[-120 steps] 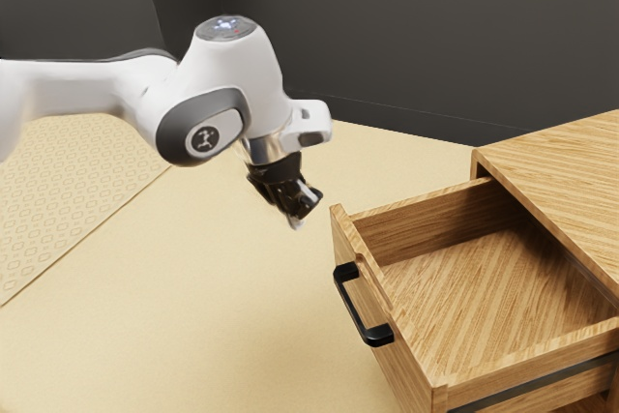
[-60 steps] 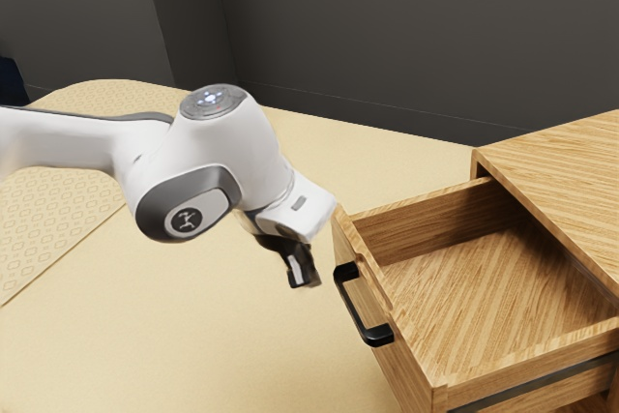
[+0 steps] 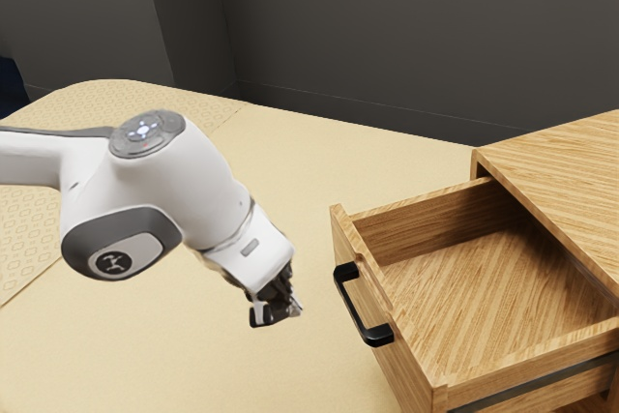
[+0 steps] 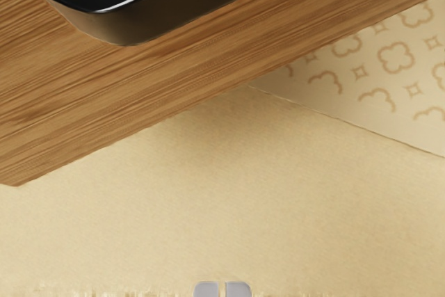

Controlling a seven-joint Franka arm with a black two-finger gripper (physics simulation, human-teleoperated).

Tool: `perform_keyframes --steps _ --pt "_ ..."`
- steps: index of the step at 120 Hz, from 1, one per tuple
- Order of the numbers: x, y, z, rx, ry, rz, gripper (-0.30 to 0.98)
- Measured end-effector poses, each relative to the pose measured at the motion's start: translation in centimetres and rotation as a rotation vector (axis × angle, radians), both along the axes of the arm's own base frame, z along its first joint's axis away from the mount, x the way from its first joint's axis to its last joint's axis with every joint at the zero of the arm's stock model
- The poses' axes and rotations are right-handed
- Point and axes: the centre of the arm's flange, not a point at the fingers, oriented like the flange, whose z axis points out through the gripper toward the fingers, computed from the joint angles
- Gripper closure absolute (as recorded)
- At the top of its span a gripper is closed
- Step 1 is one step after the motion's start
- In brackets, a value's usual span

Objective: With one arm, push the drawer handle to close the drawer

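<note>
Hovering outside the front edge of the open drawer (image 3: 484,307), near the black handle (image 3: 354,309) but apart from it. Holding the tool (image 3: 277,313) narrow (barely a slit between its fingertips).

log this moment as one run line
drawer open | gripper short of black handle, gap between them | closing push not yet done

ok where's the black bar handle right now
In the exterior view, the black bar handle is on the front of the open wooden drawer, to the exterior view's right of the black two-finger gripper, a gap between them.
</note>
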Motion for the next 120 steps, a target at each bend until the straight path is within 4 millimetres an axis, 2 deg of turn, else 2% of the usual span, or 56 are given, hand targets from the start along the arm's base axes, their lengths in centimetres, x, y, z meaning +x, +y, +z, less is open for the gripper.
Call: perform_keyframes --steps 18,39,56,77,85,95,120 --pt "-0.6 -0.5 -0.5 -0.005 0.058 0.118 0.79" --pt "0.0 -1.4 -1.3 -0.019 0.120 0.273 0.79" --pt "1.9 -3.8 -0.8 -0.024 0.118 0.355 0.79" --pt "3.6 -5.5 -0.6 -0.035 0.117 0.438 0.79" --pt "3.9 -6.6 0.0 -0.041 0.110 0.451 0.79" --pt "4.0 -7.0 0.2 -0.043 0.110 0.474 0.79" --pt "5.9 -9.7 0.7 -0.043 0.097 0.513 0.79"
